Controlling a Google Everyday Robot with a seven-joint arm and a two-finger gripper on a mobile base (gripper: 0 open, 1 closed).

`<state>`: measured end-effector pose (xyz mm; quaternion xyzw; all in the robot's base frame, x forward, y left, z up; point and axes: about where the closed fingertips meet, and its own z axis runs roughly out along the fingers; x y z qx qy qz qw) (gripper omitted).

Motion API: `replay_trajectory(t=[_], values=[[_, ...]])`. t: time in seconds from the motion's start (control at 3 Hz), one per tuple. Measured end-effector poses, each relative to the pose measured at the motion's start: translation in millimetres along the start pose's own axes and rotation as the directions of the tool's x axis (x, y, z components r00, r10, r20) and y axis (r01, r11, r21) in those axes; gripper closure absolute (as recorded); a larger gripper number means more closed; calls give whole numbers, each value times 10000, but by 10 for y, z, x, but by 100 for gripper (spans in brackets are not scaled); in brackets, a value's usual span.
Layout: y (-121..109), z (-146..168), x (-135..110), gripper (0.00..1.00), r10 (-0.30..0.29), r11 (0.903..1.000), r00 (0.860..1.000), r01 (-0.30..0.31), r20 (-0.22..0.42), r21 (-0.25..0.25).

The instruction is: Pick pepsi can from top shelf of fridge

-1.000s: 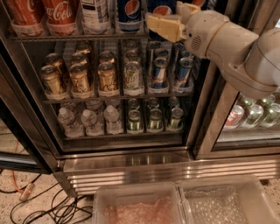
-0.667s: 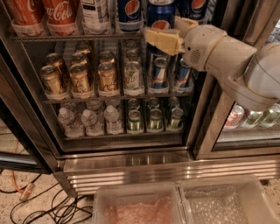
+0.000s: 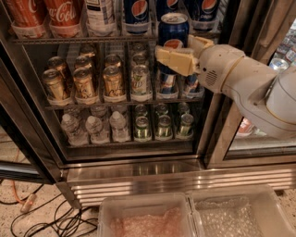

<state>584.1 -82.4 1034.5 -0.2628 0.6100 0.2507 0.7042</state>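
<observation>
1. The gripper (image 3: 179, 54) is positioned at 1 o'clock in the view, in front of the fridge (image 3: 138, 180).
2. Its fingers are clamped around the lower part of the pepsi can (image 3: 173, 28), which is held upright just in front of the top shelf (image 3: 69, 40).
3. On that shelf, Coca-Cola cans (image 3: 62, 14) are seated in clear trays at 11 o'clock.
4. Gold cans (image 3: 85, 83) are stored one rack lower; water bottles (image 3: 95, 127) and green cans (image 3: 162, 125) are stored beneath.
5. Two clear bins (image 3: 143, 217) are seen at 6 o'clock; their contents cannot be identified.

1. The pepsi can (image 3: 173, 28), clamped between the jaws, is coloured dark blue with a silver top.
2. The gripper (image 3: 179, 53), at the top shelf (image 3: 69, 40), is coloured cream.
3. Gold cans (image 3: 83, 83) are seen lower than the jaws.
</observation>
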Motion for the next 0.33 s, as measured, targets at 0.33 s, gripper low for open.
replay_trajectory(t=[0.33], values=[[165, -241, -71, 100, -27, 9995, 10000, 28, -36, 308]])
